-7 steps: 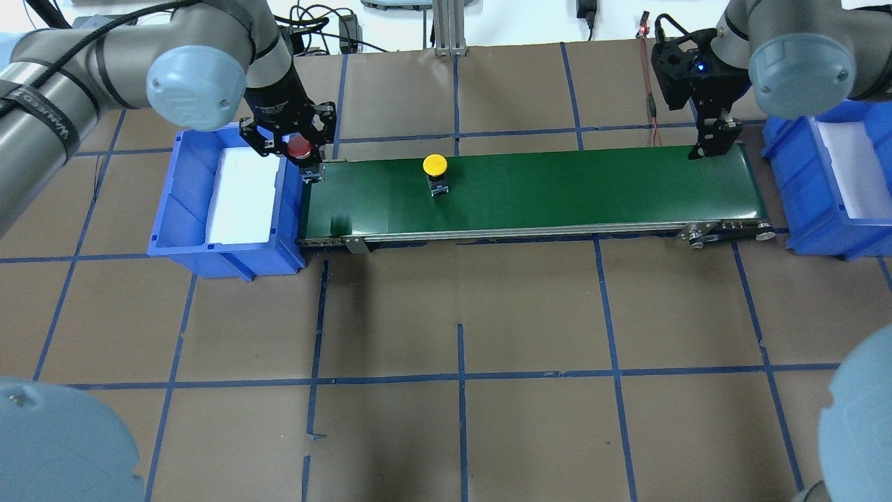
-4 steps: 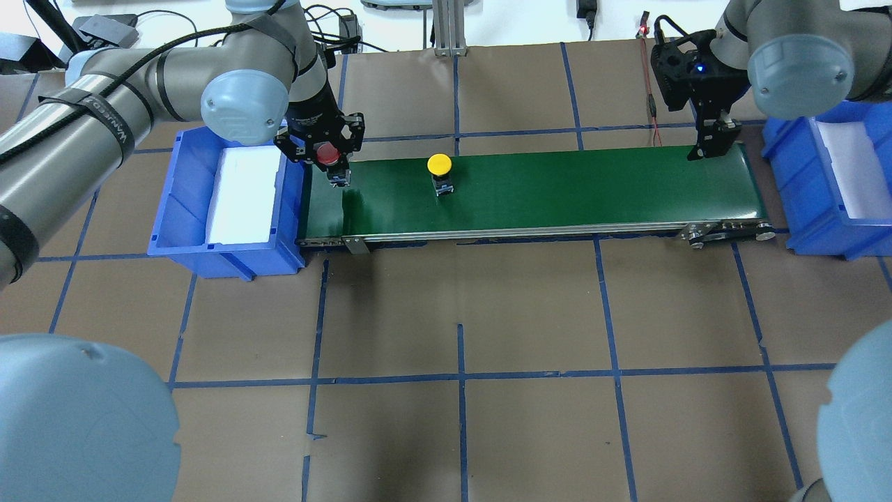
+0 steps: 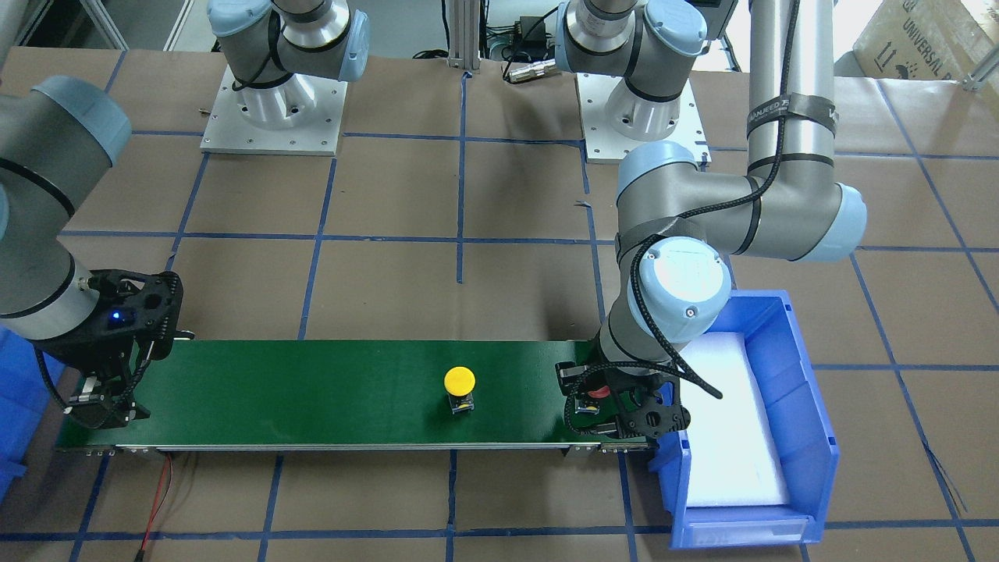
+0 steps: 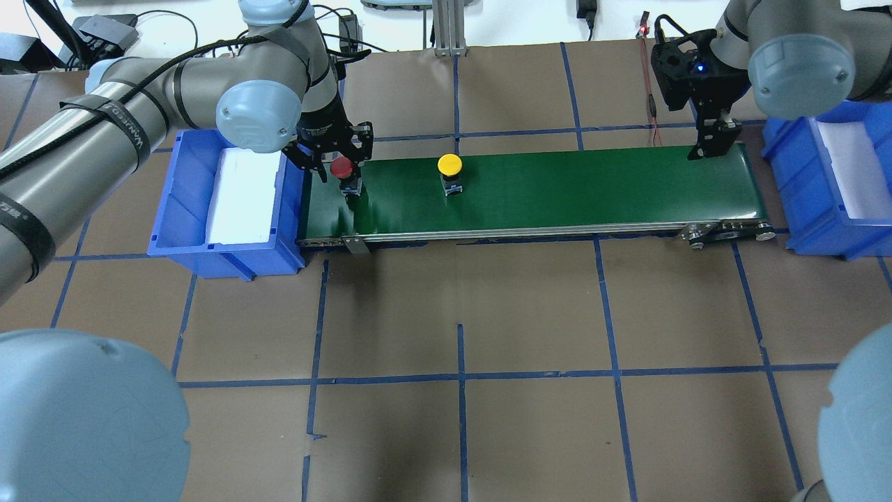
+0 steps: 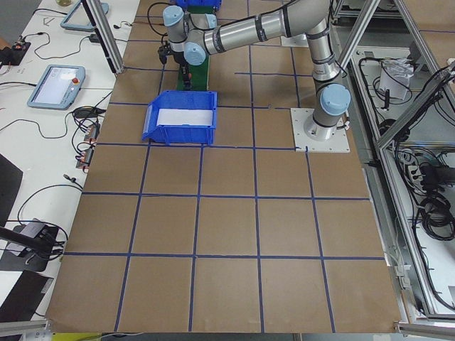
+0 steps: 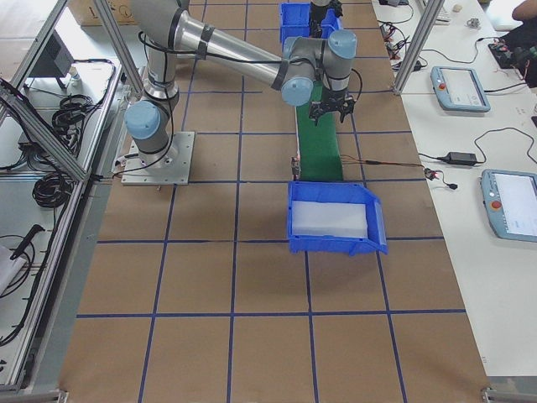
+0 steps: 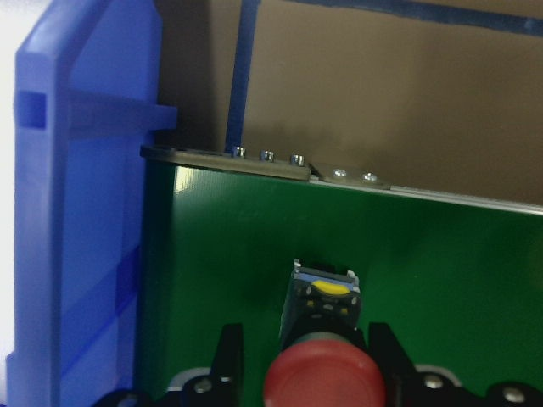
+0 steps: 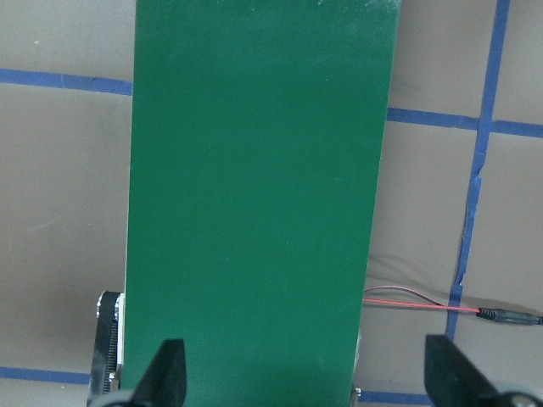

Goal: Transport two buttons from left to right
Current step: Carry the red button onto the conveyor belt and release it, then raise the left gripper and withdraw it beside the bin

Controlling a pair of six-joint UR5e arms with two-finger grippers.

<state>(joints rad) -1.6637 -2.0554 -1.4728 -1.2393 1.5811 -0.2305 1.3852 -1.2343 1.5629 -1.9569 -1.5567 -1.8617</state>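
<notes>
Left gripper (image 4: 340, 173) has swung off the left bin (image 4: 166, 209) and come down over the belt (image 4: 592, 188), at its left end. It lets go of the red button (image 7: 321, 383) between opening fingers. The base is at or just above the belt; contact unclear. Yellow button (image 4: 449, 166) stands upright on the belt and has drifted slightly rightward, still near the red. Judgement: second button just released. Right gripper (image 8: 305, 369) is spread wide, empty, over the far end.
</notes>
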